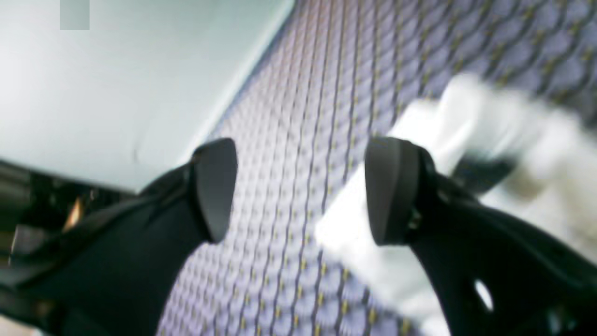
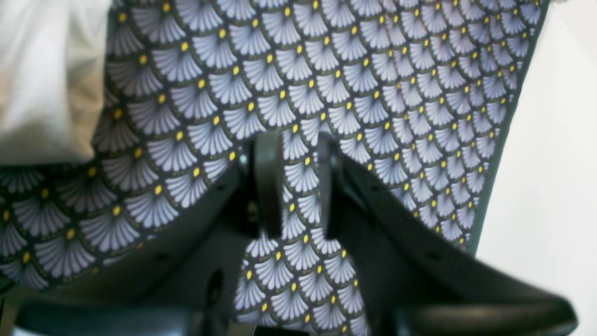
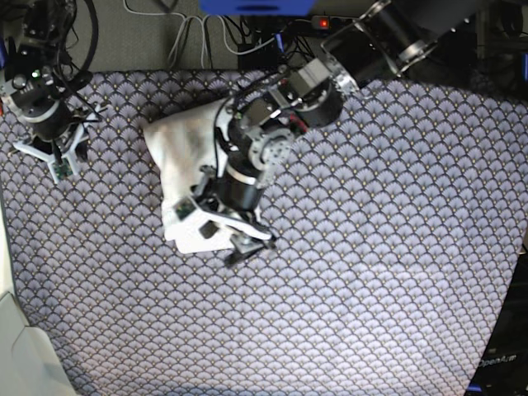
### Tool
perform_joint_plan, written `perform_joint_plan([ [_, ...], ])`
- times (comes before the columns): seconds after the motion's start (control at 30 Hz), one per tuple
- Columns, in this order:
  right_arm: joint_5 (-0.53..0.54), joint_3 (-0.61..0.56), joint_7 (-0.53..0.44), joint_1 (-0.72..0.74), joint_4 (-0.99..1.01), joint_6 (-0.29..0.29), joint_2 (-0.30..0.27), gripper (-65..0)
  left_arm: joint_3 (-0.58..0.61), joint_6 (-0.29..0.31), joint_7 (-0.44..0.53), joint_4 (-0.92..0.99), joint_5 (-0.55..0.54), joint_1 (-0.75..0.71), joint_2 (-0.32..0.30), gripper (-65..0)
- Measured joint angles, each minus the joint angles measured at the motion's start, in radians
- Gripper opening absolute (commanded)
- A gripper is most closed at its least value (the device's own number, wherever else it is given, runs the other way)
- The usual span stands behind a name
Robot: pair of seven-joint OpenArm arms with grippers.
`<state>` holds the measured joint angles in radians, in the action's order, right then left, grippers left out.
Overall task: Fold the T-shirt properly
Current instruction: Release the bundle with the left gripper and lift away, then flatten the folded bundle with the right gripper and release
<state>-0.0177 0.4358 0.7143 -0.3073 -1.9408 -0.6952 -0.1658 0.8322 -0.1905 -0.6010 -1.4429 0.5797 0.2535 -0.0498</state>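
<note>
While the left tool (image 1: 303,191) hangs over the shirt (image 3: 177,169) with its two dark fingers spread wide apart, it has hold of nothing. The right tool (image 2: 301,186) is open too, but only a little, and there is just a thin gap between its fingers. It has hold of nothing, and it is well apart from the shirt.

Under the left arm (image 3: 285,124) lies the white shirt, folded into a fairly flat, roughly oblong bundle. Part of it is hidden by that arm. I cannot tell if the left tool touches it.

Below it all is the worktop, with a cover (image 3: 346,313) full of little blue-grey fans, like fish scales. Each fan has thin pale lines, and there are yellow dots and dark lines between them. A dark green edge (image 2: 494,158) runs down one side of the cover, and past that edge it is plain white.

Farther out, something big and pale (image 3: 21,351) sits by the low left corner of the base view. White cords (image 3: 204,41) curl near the top, beside a bright blue thing (image 3: 256,7). Something black (image 3: 499,355) with pale letters stands at the low right corner.
</note>
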Motion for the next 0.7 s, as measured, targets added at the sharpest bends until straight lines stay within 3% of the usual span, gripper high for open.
perform_joint_plan([
  [0.17, 0.000, 0.001, -0.001, 0.000, 0.000, 0.000, 0.010, -50.3, -0.079, 0.008, 0.006, -0.001, -0.089, -0.021, -0.007, -23.4],
  [0.37, -0.002, -0.035, 0.000, -0.002, 0.000, 0.000, 0.020, -50.3, -0.343, -0.005, 0.006, -0.007, -0.144, -0.040, -0.015, -23.4],
  [0.7, 0.000, -0.198, -0.001, -0.001, -0.003, 0.000, 0.059, -50.3, -0.609, -0.001, 0.003, -0.199, -0.158, -0.187, -0.136, -23.4],
])
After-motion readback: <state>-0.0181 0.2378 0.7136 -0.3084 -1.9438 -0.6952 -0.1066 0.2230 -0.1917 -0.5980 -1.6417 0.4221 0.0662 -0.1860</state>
